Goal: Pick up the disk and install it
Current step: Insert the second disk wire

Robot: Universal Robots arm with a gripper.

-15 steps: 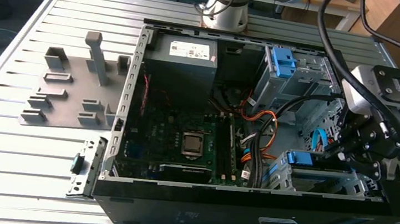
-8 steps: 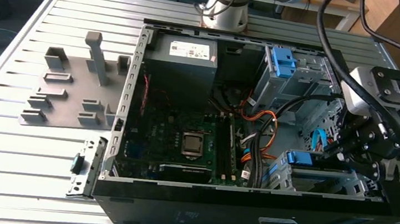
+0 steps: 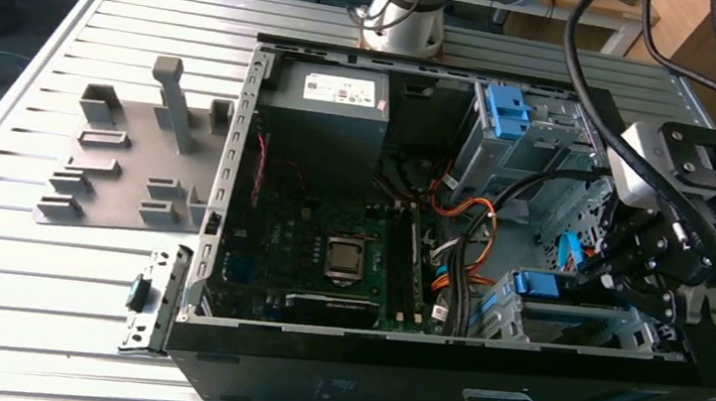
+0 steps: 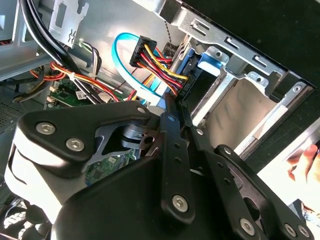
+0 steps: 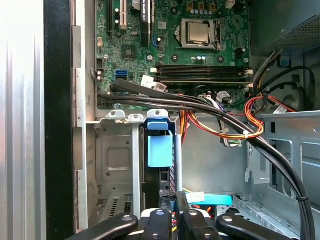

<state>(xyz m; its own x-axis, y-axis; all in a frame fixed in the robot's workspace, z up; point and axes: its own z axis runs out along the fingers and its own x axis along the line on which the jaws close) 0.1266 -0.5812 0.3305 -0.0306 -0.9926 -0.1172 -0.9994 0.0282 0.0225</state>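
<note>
The disk (image 3: 539,283) sits on edge inside the metal drive cage (image 3: 585,324) at the front corner of the open computer case, on the exterior view's right. Its bright blue bracket (image 5: 159,149) shows between the cage rails. A power plug with coloured wires (image 4: 150,52) and a light blue data cable (image 4: 125,60) meet the disk's dark end (image 4: 192,75). My gripper (image 3: 605,278) hangs over that end, its fingers closed together (image 5: 176,212) and the tips (image 4: 173,102) right at the disk's cabled edge. They probably pinch something.
The motherboard (image 5: 200,55) with its processor lies beside the cage. Black cable bundles (image 5: 240,130) and orange wires cross the case. A grey power supply (image 3: 328,103) and an upper cage with a blue latch (image 3: 506,111) sit at the back. A hand (image 4: 302,160) shows outside the case.
</note>
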